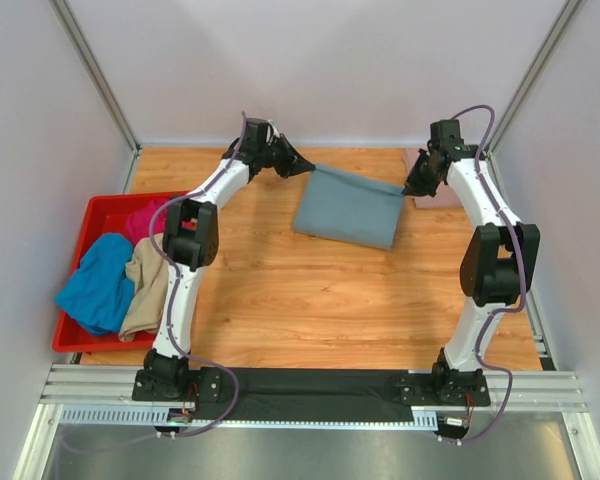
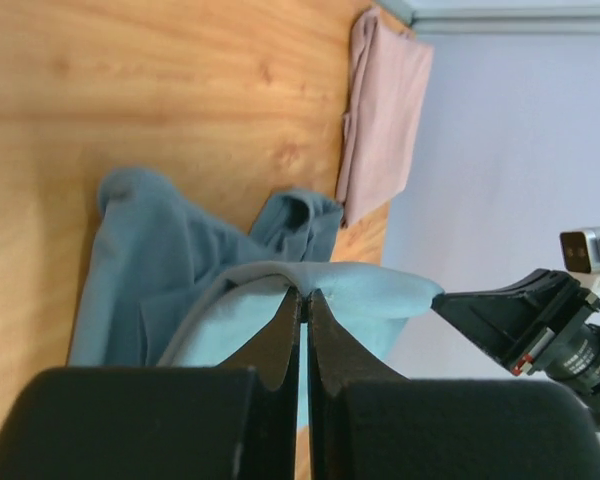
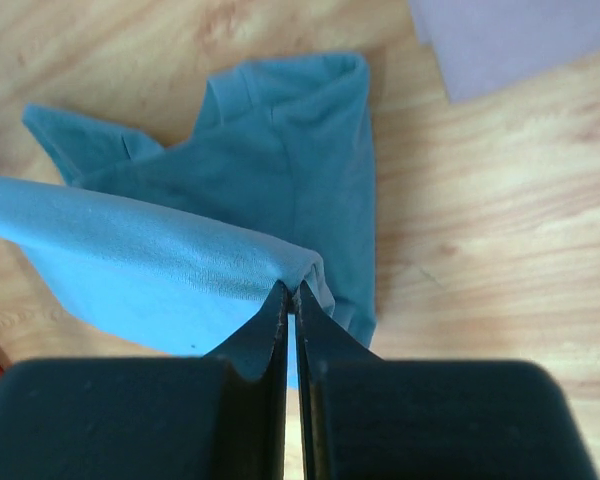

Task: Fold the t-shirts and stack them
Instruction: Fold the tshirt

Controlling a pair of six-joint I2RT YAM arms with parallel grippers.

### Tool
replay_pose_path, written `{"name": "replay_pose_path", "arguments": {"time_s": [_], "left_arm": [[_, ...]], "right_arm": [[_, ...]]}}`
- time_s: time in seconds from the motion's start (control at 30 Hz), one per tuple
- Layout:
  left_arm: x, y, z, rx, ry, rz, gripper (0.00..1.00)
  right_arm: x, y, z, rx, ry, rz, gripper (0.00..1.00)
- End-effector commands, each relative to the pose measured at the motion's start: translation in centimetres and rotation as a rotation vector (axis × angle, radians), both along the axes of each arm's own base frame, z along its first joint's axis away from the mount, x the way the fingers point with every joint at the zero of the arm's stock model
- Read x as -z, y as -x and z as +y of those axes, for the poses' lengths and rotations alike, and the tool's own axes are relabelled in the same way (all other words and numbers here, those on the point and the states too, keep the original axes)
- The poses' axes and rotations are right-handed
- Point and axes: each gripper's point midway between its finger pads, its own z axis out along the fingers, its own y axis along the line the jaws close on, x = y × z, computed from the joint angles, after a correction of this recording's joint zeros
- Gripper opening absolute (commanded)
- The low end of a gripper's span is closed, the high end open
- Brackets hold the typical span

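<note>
The slate grey-blue t-shirt (image 1: 350, 205) hangs stretched between both grippers at the back of the table, its lower part resting on the wood. My left gripper (image 1: 307, 166) is shut on its left upper corner, seen in the left wrist view (image 2: 306, 292) with the shirt (image 2: 180, 260) draped below. My right gripper (image 1: 410, 188) is shut on the right upper corner, also seen in the right wrist view (image 3: 291, 288) over the shirt (image 3: 280, 160). A folded dusty-pink t-shirt (image 1: 432, 182) lies at the back right, partly behind the right arm, and shows in the left wrist view (image 2: 385, 110).
A red plastic bin (image 1: 78, 293) at the left holds bright blue (image 1: 95, 285), magenta (image 1: 145, 217) and beige (image 1: 148, 285) shirts. White walls close the back and sides. A metal rail runs along the near edge.
</note>
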Motion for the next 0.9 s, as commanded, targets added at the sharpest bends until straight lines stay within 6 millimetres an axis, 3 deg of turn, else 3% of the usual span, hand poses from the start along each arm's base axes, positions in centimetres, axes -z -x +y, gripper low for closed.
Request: {"name": "replay_pose_path", "arguments": {"time_s": [0.0, 0.03, 0.07, 0.13, 0.17, 0.2, 0.23, 0.27, 0.33, 0.37, 0.43, 0.47, 0.53, 0.57, 0.6, 0.63, 0.67, 0.73, 0.8, 0.83, 0.87], "left_arm": [[-4.6, -4.2, -0.1, -0.071, 0.142, -0.153, 0.00], [-5.9, -5.0, -0.3, -0.074, 0.177, -0.203, 0.00], [-4.8, -5.7, -0.5, -0.081, 0.192, -0.202, 0.00], [-4.8, -6.6, -0.7, -0.093, 0.192, -0.224, 0.00], [-3.0, -7.1, -0.7, -0.106, 0.186, -0.204, 0.01], [-2.5, -7.5, -0.5, -0.123, 0.186, -0.201, 0.01], [-1.8, -7.8, -0.3, -0.136, 0.193, -0.194, 0.02], [-0.9, -7.9, -0.4, -0.137, 0.189, -0.193, 0.05], [0.0, -8.2, 0.0, -0.152, 0.163, -0.191, 0.06], [0.3, -8.4, 0.3, -0.156, 0.136, -0.214, 0.15], [0.7, -9.2, 0.7, -0.182, 0.109, -0.262, 0.37], [1.2, -9.4, 0.9, -0.185, 0.108, -0.271, 0.99], [0.6, -10.0, 2.0, -0.186, 0.129, -0.286, 1.00], [0.4, -9.9, 2.4, -0.178, 0.126, -0.291, 1.00], [0.3, -9.7, 3.0, -0.163, 0.118, -0.286, 1.00], [0.6, -9.3, 3.4, -0.140, 0.084, -0.288, 1.00], [-0.6, -8.8, 3.6, -0.119, 0.064, -0.304, 1.00], [-0.6, -7.3, 4.4, -0.075, -0.040, -0.297, 1.00], [-0.5, -6.1, 4.7, -0.044, -0.091, -0.288, 1.00], [1.1, -4.9, 4.8, -0.013, -0.124, -0.256, 1.00], [0.1, -4.0, 4.7, 0.006, -0.131, -0.265, 0.99]], "right_arm": [[-1.0, -3.4, -3.2, 0.052, 0.005, -0.076, 0.00], [-0.9, -3.9, -3.2, 0.053, -0.019, -0.086, 0.00], [-0.3, -4.5, -2.8, 0.042, -0.053, -0.088, 0.00], [-0.5, -5.8, -3.2, 0.058, -0.075, -0.115, 0.00], [0.7, -6.3, -3.3, 0.057, -0.078, -0.094, 0.00], [1.2, -6.8, -3.5, 0.060, -0.078, -0.089, 0.01], [0.4, -7.9, -3.6, 0.054, -0.080, -0.119, 0.05], [2.3, -8.7, -3.5, 0.042, -0.096, -0.095, 0.07], [3.1, -10.0, -3.9, 0.035, -0.100, -0.093, 0.07], [3.6, -11.6, -4.0, 0.026, -0.106, -0.108, 0.06], [5.0, -11.7, -5.0, 0.071, -0.112, -0.052, 0.08], [5.8, -11.9, -5.5, 0.106, -0.128, -0.029, 0.08], [6.5, -11.6, -6.1, 0.143, -0.159, -0.015, 0.16], [5.1, -11.5, -6.0, 0.142, -0.170, -0.047, 0.20], [5.9, -11.2, -5.8, 0.133, -0.179, -0.062, 0.29], [5.0, -11.2, -5.6, 0.113, -0.188, -0.093, 0.34], [2.6, -11.0, -5.2, 0.091, -0.194, -0.143, 0.39], [1.3, -10.2, -5.1, 0.080, -0.185, -0.153, 0.48], [1.0, -9.1, -4.5, 0.067, -0.192, -0.128, 0.54], [2.1, -8.1, -4.1, 0.056, -0.198, -0.097, 0.56], [1.7, -7.4, -3.7, 0.046, -0.201, -0.094, 0.56]]}}
